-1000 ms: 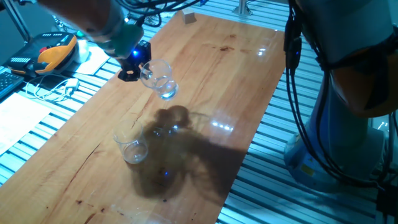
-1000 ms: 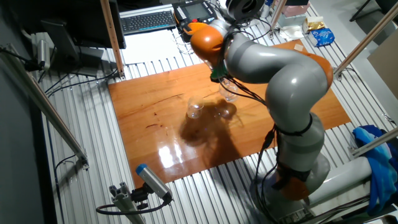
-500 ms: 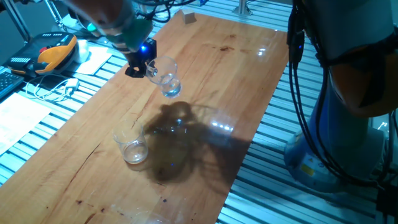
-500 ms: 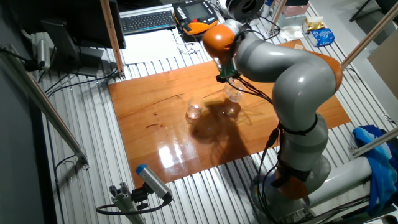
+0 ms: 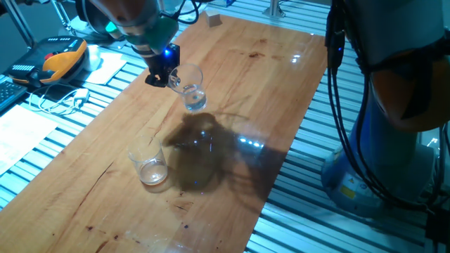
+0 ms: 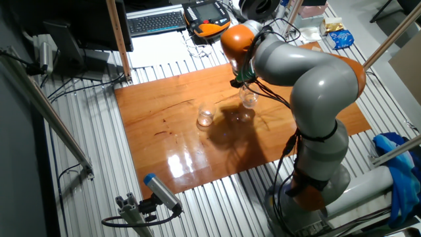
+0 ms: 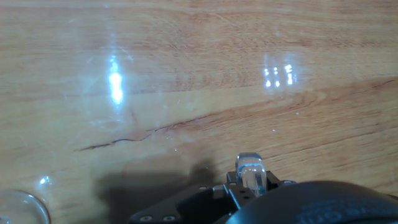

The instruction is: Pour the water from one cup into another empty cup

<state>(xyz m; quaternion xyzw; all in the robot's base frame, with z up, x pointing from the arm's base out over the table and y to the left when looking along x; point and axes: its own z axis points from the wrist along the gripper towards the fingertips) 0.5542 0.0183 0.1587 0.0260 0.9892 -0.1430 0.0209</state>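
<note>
My gripper (image 5: 167,75) is shut on the handle of the clear glass mug (image 5: 190,87) and holds it in the air above the wooden table (image 5: 267,77), slightly tilted. A little clear water (image 5: 196,102) sits in its bottom. The handleless glass tumbler (image 5: 148,163) stands upright on the table, nearer the camera and apart from the mug. In the other fixed view the mug (image 6: 248,99) hangs to the right of the tumbler (image 6: 205,117), below the gripper (image 6: 241,80). The hand view shows the mug handle (image 7: 250,173) between the jaws and the tumbler's rim (image 7: 17,208) at the bottom left.
A small wooden block (image 5: 214,20) lies at the table's far end. An orange and black pendant (image 5: 59,56), cables and papers lie on the slatted bench to the left. The arm's own base (image 6: 316,184) stands at the table's right side.
The arm has kept the mug in nearly the same place. The mug has tipped back closer to upright. The tumbler has not moved.
</note>
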